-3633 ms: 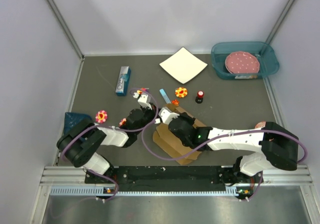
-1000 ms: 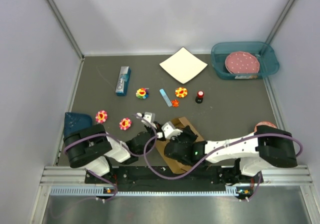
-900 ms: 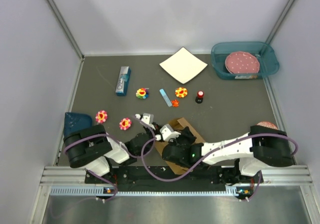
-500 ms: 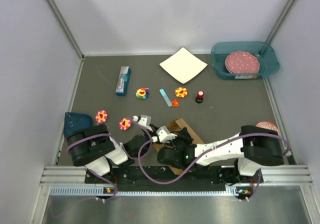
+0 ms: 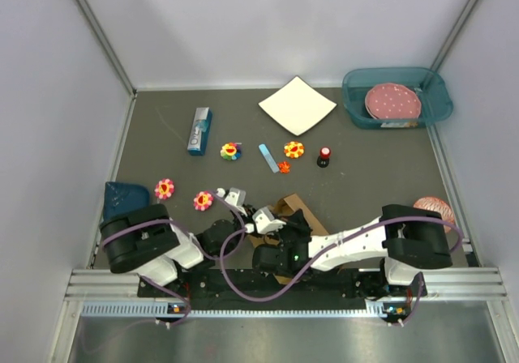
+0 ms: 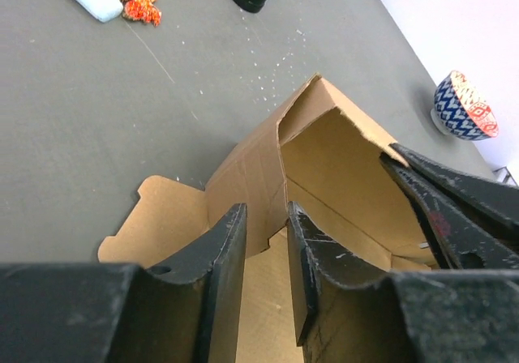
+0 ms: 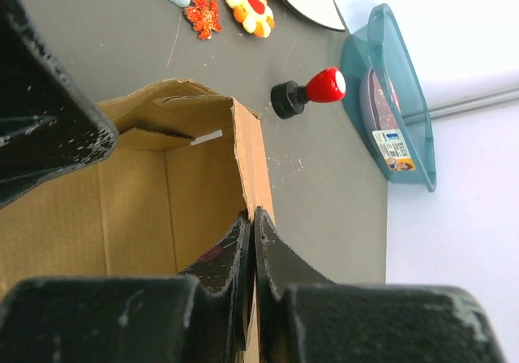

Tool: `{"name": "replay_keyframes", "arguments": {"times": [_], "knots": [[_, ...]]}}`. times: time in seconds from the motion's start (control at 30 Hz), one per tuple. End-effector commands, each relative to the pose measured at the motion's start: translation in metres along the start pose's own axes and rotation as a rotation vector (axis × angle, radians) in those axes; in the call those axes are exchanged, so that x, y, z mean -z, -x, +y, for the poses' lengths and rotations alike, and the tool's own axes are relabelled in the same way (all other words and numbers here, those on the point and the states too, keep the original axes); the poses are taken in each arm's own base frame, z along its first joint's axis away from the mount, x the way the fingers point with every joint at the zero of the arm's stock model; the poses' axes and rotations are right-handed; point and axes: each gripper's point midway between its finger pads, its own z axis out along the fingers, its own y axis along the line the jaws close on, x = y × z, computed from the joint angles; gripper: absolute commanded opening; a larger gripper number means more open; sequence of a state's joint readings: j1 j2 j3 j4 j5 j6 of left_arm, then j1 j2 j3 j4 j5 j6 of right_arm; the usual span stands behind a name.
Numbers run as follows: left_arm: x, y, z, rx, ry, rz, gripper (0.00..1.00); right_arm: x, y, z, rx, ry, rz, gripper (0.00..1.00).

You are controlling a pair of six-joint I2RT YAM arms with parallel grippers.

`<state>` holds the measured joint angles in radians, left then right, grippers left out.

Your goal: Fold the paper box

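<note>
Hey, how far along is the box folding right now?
Partway. Done: the paper box has side walls standing and one corner formed. In hand: the right fingers pinch one wall, and the left fingers stand apart on either side of another. Left: a flap lies flat outside the walls and the top is open, so tucking and closing remain.

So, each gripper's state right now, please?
Left gripper: open, astride a wall of the brown cardboard paper box.
Right gripper: shut on the box wall.

Plain brown paper box [image 6: 340,168]; blue-patterned bowl [image 6: 464,108]
</note>
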<state>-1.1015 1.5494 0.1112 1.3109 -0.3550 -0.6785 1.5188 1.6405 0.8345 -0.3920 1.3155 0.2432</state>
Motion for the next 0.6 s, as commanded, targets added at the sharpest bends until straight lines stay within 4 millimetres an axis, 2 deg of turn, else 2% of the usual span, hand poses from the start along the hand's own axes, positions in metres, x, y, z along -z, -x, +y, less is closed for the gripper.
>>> {"name": "replay_keyframes", "arguments": {"times": [0.0,0.13,0.33,0.4,0.47,0.5,0.57], "knots": [[0.003,0.042,-0.030,0.009,-0.098,-0.143,0.33,0.009,-0.005,0.026,0.039,0.130,0.023,0.00],[0.007,0.043,-0.021,-0.019,-0.060,-0.139,0.33,0.010,-0.006,0.028,0.043,0.140,0.025,0.00],[0.016,0.056,-0.011,-0.043,-0.012,-0.183,0.34,0.011,-0.006,0.026,0.035,0.145,0.024,0.00],[0.016,0.050,0.000,-0.041,0.044,-0.158,0.34,0.012,-0.005,0.025,0.028,0.149,0.022,0.00],[0.013,0.053,0.006,-0.039,0.095,-0.164,0.32,0.011,-0.006,0.025,0.028,0.148,0.024,0.00],[0.012,0.045,0.013,-0.065,0.127,-0.132,0.28,0.012,-0.006,0.025,0.024,0.151,0.023,0.00],[0.004,0.043,0.010,-0.102,0.133,-0.109,0.24,0.012,-0.006,0.024,0.025,0.151,0.024,0.00]]}}
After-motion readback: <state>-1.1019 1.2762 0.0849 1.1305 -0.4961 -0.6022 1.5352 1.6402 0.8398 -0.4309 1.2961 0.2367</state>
